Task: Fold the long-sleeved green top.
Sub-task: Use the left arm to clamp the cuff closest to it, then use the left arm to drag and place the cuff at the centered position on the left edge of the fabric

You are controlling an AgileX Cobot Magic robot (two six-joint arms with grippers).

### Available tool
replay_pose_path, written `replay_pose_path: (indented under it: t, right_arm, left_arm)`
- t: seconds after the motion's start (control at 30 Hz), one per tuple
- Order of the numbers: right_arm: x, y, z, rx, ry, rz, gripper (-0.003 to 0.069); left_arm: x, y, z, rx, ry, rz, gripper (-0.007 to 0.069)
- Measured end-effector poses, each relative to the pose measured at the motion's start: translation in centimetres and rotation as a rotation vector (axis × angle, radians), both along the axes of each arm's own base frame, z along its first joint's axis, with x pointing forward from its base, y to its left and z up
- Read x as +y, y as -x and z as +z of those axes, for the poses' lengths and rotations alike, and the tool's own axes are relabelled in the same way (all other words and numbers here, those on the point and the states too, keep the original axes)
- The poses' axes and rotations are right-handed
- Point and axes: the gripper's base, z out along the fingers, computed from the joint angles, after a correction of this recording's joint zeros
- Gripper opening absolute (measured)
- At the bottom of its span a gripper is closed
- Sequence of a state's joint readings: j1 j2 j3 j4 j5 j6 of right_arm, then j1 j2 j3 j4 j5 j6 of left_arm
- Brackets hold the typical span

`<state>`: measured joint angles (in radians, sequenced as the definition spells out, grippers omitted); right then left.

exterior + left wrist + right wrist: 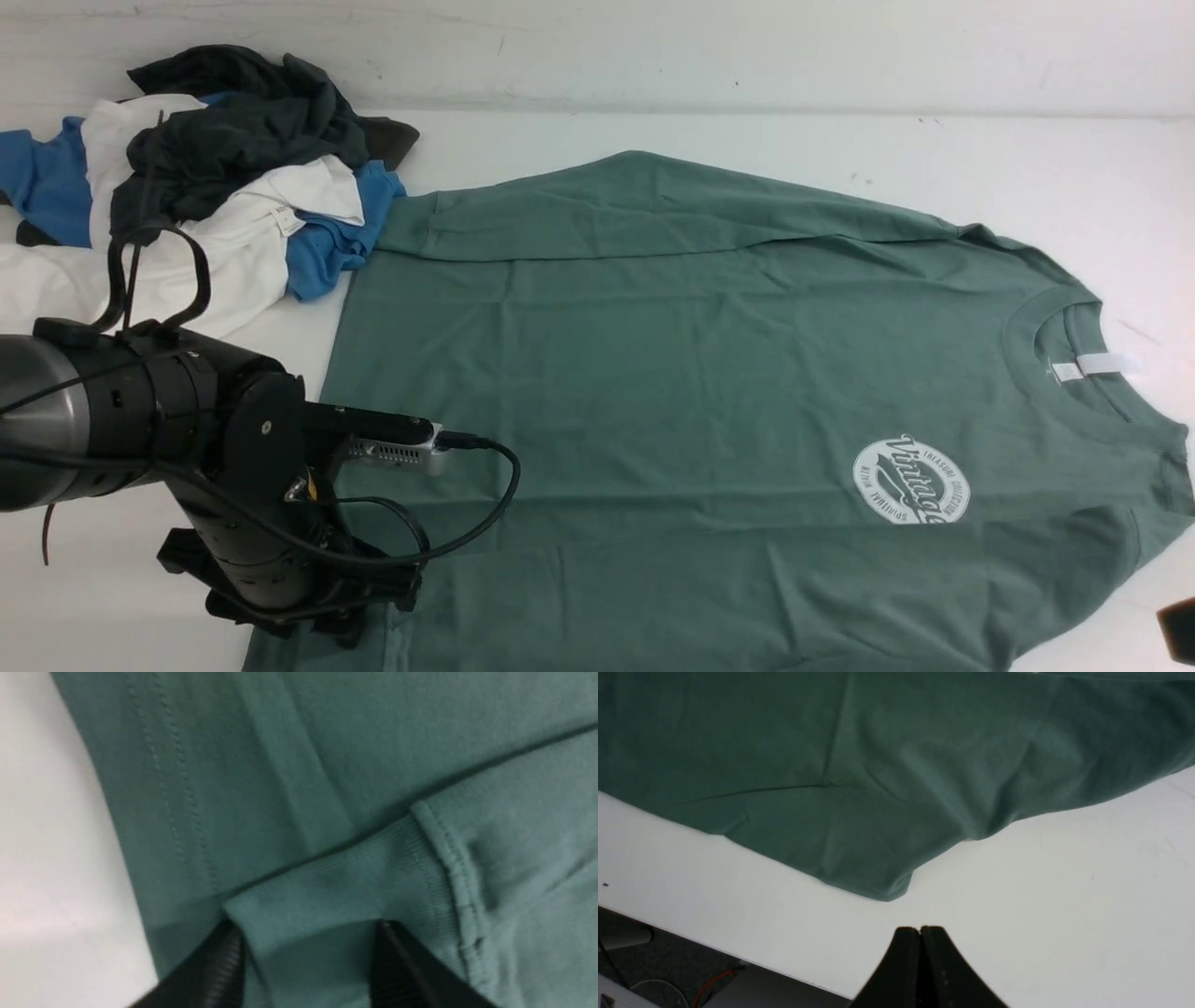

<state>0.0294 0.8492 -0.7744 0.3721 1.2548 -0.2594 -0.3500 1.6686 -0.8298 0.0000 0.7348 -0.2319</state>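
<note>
- Table [1074, 177]: white, running under everything; the right wrist view also shows its edge, with a dark floor [668, 956] and an orange-red cable [712, 985] past it.
- Top [607, 373]: green, spread over the middle of the table, chest side up, its collar toward the right and its hem toward the left.
- Clothes pile [233, 159]: white, blue and dark garments heaped in the far left corner, right beside the top's far hem corner.
- Left arm [168, 411]: reaches in from the left, over the near hem end of the top.
- Sleeves: the far one [607, 219] lies folded in along the top's far side, its cuff toward the pile; the near one [747, 579] is laid across the near side of the body, below the logo, with a few soft creases.
- Left gripper [306, 961]: fingers parted, right over the near sleeve's cuff end by the hem; green cloth shows between the fingertips, but they are not closed on it. Whether they touch it, I cannot tell.
- Right gripper [920, 933]: fingertips pressed together, with no cloth between them, over bare table near the top's near edge.
- Collar [1027, 355]: round, lying open at the right end.
- Logo [912, 481]: round, white, reading "Vintage".
- Neck label [1100, 363]: white, inside the collar.
</note>
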Motion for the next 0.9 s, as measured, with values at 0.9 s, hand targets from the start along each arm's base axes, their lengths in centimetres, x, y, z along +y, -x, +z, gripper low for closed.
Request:
replay_pose_path:
  t: [0.9]
  right_arm:
    - [0.0,-0.5,0.2,-0.058,-0.006,-0.022,-0.0011]
  left_arm:
    - [-1.2,-3.4,18.2,-0.468,0.113,-0.122,0.002]
